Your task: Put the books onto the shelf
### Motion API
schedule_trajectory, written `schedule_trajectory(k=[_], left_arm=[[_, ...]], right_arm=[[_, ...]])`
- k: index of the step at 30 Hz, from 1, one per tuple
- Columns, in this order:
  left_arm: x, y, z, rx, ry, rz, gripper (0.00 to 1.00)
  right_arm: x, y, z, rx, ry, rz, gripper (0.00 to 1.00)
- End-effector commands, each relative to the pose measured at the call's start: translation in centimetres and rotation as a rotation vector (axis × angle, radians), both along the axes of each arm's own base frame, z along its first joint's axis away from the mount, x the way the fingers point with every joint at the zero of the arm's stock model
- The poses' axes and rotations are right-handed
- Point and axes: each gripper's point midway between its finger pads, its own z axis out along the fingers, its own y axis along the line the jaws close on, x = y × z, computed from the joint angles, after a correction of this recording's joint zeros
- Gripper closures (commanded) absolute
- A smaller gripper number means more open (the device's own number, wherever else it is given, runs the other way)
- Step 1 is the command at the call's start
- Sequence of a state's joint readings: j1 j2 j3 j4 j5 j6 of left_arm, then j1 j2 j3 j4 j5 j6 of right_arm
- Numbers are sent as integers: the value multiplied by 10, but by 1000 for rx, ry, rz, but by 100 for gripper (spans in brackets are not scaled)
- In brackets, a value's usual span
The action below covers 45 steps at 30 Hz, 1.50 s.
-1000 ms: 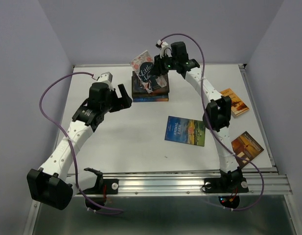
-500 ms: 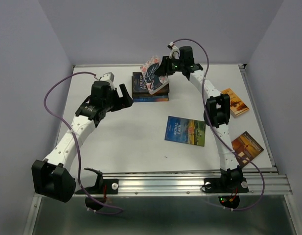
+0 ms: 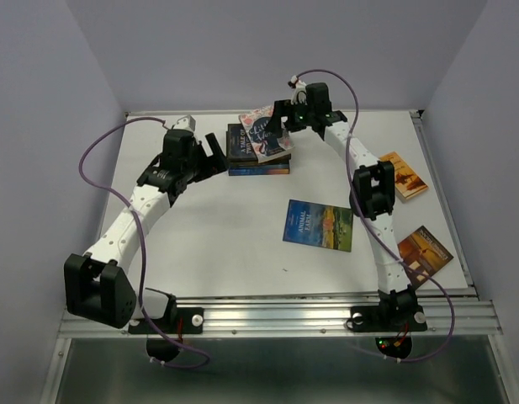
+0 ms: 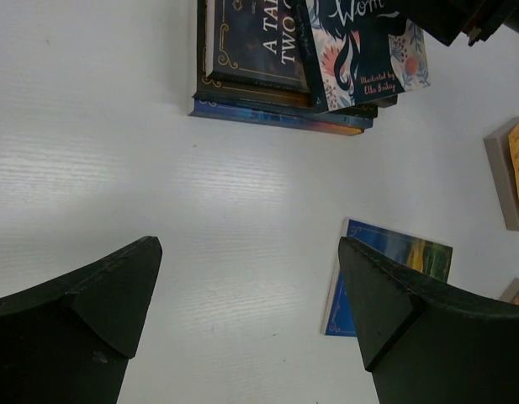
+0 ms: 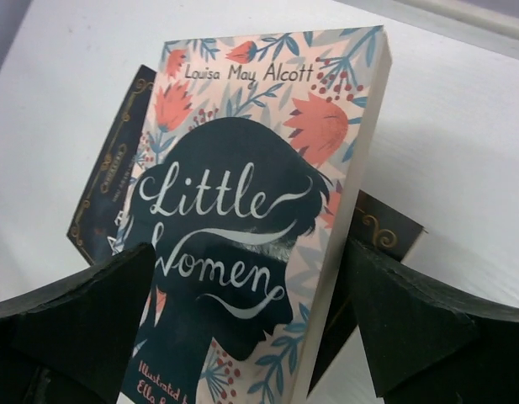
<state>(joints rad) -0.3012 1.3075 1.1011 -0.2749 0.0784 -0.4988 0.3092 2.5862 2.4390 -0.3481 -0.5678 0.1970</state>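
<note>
A white bench (image 3: 200,227) fills the floor of a booth with pale lavender walls, and an aluminium rail (image 3: 276,318) runs along its near edge.

At the back centre sits a stack of books (image 3: 257,162), its long sides running left to right. The "Little Women" paperback (image 3: 265,133) lies on top, face up and skewed. Its long axis runs from the back wall toward the near side, swung a little to the right, so that it overhangs the stack's right part. The foot of the cover points nearward. Three more books lie flat on the bench:
- a blue-orange paperback (image 3: 318,225) in the middle
- an orange-brown one (image 3: 402,175) near the right edge
- a dark brown one (image 3: 423,251) nearer the rail

The right end effector (image 3: 280,118) is spread wide at the far right corner of "Little Women". In the right wrist view its fingers flank the book's lower half, and contact cannot be judged. The left end effector (image 3: 213,156) is also spread wide, just left of the stack and holding nothing.

A second ago the right end effector held "Little Women" upright and tilted above the stack. Now the book is down and the jaws have parted. The left arm has reached farther back toward the stack.
</note>
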Motion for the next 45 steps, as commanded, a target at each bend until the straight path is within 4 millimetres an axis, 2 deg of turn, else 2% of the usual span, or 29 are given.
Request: schedule_trajectory(k=[1,2,3,4,7,8,10,11,13,14,15,18,21,23,24,25,32,35,39,40,41,45], left_arm=[[25,2,41,-34,-114,57,1],[27,1,39,-33,-105,58,1],[27,0,38,-37,-100,55,1],[26,1,33,-34,-88,58,1],[25,1,28,-41,-86,63,1],[25,2,28,-45,-96,66,1],[30,5,31,-49,-111,83,1],[39,10,38,-48,-137,100,1],[50,18,46,-43,-150,127,1],[61,20,55,-31,-160,129,1],[69,26,60,-26,-167,145,1],[89,33,72,-10,-178,156,1],[99,39,73,1,-182,162,1],[103,43,70,2,-175,172,1],[104,43,68,1,-172,171,1],[106,43,64,0,-166,170,1],[117,48,48,2,-132,158,1],[129,50,49,0,-140,145,1],[138,50,39,-6,-118,111,1],[142,51,31,-2,-102,111,1],[144,53,33,-5,-103,112,1],[150,50,29,-15,-99,89,1]], right_arm=[[8,-24,72,-107,-183,-109,0],[9,-33,70,-151,-183,-141,0],[7,-33,71,-189,-202,-141,0],[-2,-28,76,-218,-211,-136,0],[-13,-22,70,-352,-249,-118,0],[-17,-15,65,-393,-255,-130,0],[-21,-8,60,-418,-255,-135,0],[-20,-8,54,-437,-246,-162,0],[-14,-13,53,-405,-200,-264,0],[-10,-23,55,-407,-186,-347,0],[-10,-23,54,-380,-162,-384,0],[-5,-18,61,-335,-193,-388,0],[6,-16,64,-317,-226,-413,0],[13,-11,55,-325,-246,-393,0],[17,-6,62,-307,-266,-380,0],[21,-2,51,-310,-269,-360,0],[30,12,34,-265,-284,-330,0],[27,28,27,-233,-295,-238,0],[18,50,31,-165,-336,-107,0],[20,53,32,-152,-356,-99,0],[19,55,33,-148,-368,-80,0],[12,69,29,-123,-391,21,6]])
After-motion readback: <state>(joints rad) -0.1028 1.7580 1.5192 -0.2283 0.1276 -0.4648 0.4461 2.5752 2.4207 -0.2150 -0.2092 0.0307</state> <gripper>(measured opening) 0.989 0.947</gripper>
